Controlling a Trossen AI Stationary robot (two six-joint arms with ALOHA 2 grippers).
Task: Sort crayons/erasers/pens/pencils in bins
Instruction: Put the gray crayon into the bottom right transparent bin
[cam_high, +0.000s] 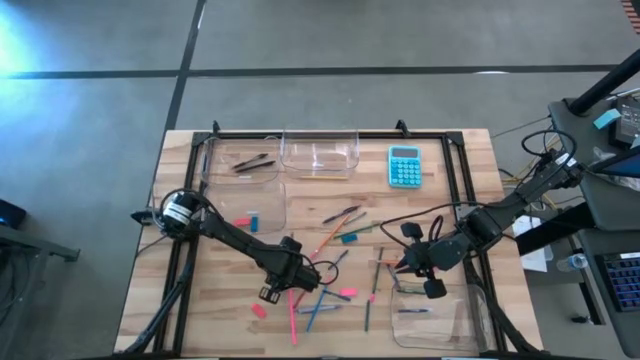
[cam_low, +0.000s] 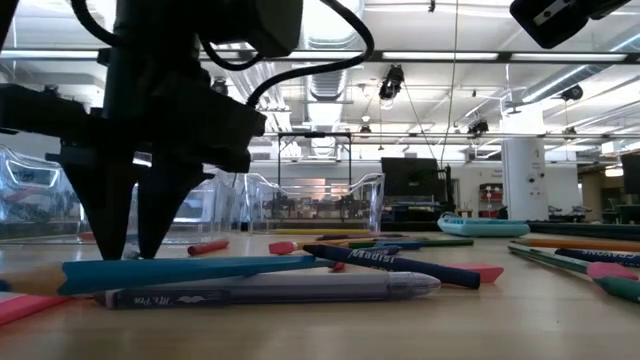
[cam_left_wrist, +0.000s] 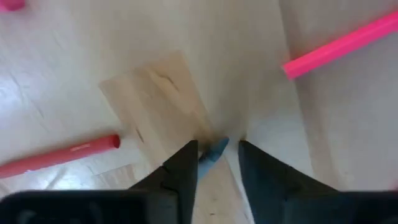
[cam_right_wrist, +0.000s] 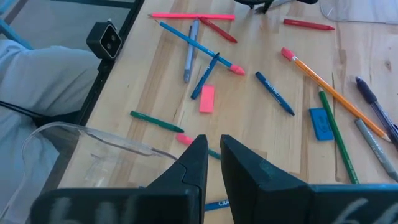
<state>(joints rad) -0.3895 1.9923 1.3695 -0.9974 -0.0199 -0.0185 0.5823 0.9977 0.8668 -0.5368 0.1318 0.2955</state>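
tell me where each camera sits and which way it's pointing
High view: overhead, looking straight down on the wooden table, both arms, calculator.
Low view: at tabletop height, facing the room; left tool standing on the table behind a blue pencil.
Left wrist view: down past its own fingers at a blue tip.
Right wrist view: across scattered sticks, pink eraser, own fingers showing.
Shared: high and low views both show the calculator.

Dark fingers (cam_low: 128, 215) over blue pencil (cam_low: 190, 270)
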